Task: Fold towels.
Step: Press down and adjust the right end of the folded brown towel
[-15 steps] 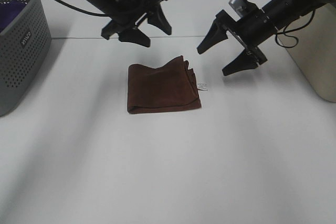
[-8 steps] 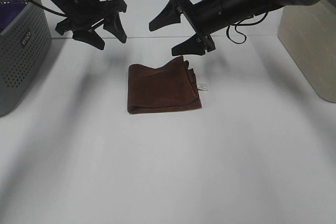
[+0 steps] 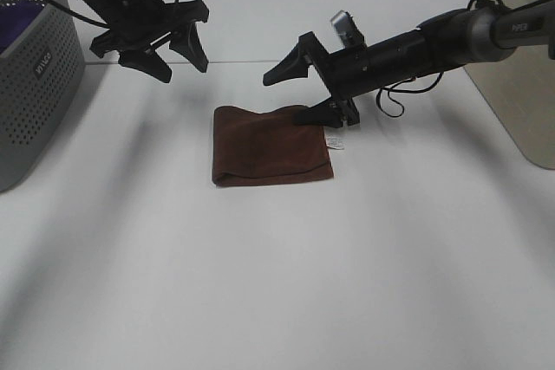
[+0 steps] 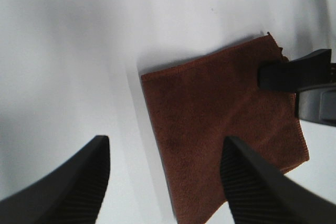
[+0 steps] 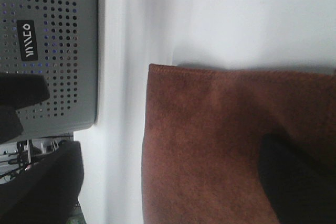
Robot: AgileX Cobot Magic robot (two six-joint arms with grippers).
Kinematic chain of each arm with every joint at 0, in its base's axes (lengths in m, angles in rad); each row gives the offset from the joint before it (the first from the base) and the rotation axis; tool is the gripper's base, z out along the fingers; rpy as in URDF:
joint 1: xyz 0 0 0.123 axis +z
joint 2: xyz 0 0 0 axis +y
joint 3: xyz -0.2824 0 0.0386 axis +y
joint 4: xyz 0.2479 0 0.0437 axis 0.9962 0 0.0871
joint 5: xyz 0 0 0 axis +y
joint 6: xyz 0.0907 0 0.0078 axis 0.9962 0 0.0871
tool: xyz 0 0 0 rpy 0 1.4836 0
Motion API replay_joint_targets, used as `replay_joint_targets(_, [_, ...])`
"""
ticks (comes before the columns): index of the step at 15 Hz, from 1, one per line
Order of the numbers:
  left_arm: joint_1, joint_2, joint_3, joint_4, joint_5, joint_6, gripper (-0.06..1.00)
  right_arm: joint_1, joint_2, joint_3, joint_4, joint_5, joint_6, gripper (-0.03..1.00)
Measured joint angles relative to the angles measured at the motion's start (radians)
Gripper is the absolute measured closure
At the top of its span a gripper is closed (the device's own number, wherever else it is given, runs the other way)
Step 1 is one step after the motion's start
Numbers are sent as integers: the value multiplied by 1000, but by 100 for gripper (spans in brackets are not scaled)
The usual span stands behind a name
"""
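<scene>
The dark reddish-brown towel (image 3: 270, 146) lies folded into a rectangle in the middle of the white table, with its small white tag (image 3: 334, 142) at the right edge. My right gripper (image 3: 283, 100) is open, reaching in from the right. Its lower finger (image 3: 316, 114) rests on the towel's far right corner. My left gripper (image 3: 165, 48) is open and empty, hovering behind and left of the towel. The left wrist view shows the towel (image 4: 220, 124) between my open fingers, with the right gripper's finger (image 4: 294, 72) on it. The right wrist view shows the towel (image 5: 210, 145) close up.
A grey perforated basket (image 3: 39, 67) holding a purple cloth (image 3: 17, 23) stands at the far left; it also shows in the right wrist view (image 5: 52, 51). A beige container (image 3: 520, 67) stands at the far right.
My right gripper swung left and came down onto the towel's far right corner, flattening the raised layers there. My left gripper moved left, away from the towel, then held still.
</scene>
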Motion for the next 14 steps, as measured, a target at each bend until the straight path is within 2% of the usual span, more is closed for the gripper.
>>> replay_joint_targets(1, [0,0,0,0,0,0,35,-28,1,0,14,31,15,12])
replay_joint_targets(3, [0,-4,0,1,1,0,35,-30,-4,-18,1,106,16,12])
replay_joint_targets(6, [0,-59,0,12,3,0,35,-28,-94,-18,-165,147,48,12])
replay_joint_targets(7, [0,-59,0,12,3,0,35,-28,-94,-18,-165,147,48,12])
replay_joint_targets(8, [0,-126,0,47,35,0,35,-28,-206,-22,-343,159,141,12])
replay_joint_targets(10, [0,-206,0,119,88,0,35,-28,-309,-23,-536,204,238,12])
replay_joint_targets(12, [0,-293,0,204,163,-18,35,-28,-415,-24,-690,236,328,12])
replay_joint_targets(14, [0,-356,0,255,204,-56,35,-28,-483,-24,-761,240,361,12])
